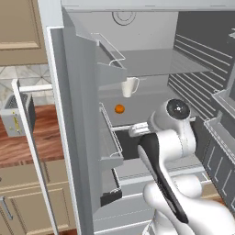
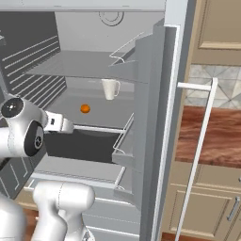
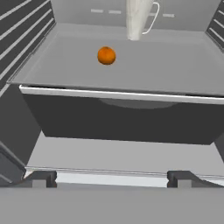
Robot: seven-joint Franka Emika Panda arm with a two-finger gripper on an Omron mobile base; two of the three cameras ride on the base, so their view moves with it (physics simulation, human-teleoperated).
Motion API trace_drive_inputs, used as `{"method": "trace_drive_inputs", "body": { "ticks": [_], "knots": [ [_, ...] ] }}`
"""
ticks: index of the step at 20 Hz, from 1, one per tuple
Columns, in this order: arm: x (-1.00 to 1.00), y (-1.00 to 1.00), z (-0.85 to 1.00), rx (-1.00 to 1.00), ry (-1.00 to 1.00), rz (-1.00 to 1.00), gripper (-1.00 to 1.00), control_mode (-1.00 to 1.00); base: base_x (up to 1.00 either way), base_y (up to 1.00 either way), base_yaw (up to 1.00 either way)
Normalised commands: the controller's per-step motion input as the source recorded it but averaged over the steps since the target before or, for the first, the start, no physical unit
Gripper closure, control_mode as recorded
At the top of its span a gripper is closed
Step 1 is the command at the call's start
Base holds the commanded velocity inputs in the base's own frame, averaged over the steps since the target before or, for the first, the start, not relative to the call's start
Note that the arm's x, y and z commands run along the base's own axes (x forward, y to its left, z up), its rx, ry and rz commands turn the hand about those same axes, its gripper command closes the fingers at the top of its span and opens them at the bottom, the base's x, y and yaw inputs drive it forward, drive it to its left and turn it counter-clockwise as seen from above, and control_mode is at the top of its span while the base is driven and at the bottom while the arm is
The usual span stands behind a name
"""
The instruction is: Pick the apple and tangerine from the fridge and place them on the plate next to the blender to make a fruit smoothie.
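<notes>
While the open, empty claw (image 3: 111, 178) faced the fridge (image 1: 137, 59), the tangerine (image 3: 106, 55) sat mid-shelf near the mug (image 3: 139, 17); reaching over the shelf's front edge seemed next.

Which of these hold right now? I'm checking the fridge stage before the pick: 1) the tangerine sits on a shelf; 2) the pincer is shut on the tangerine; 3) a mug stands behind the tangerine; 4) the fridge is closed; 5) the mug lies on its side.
1) True: the tangerine rests on a fridge shelf.
2) False: the pincer is open, short of the fruit, holding nothing.
3) True: the mug stands farther back on the same shelf.
4) False: the doors stand open.
5) False: it stands upright.
</notes>
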Motion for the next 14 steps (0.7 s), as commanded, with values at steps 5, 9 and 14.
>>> {"method": "trace_drive_inputs", "body": {
  "ticks": [5,9,14],
  "knots": [
    [0.51,0.00,0.44,0.07,0.00,0.02,-1.00,-1.00,0.00,0.00,0.00],
    [0.56,0.00,-0.06,0.07,0.00,0.05,-1.00,-1.00,0.00,0.00,0.00],
    [0.74,0.00,-0.10,0.02,-0.05,0.00,-1.00,-1.00,0.00,0.00,0.00]
  ]
}}
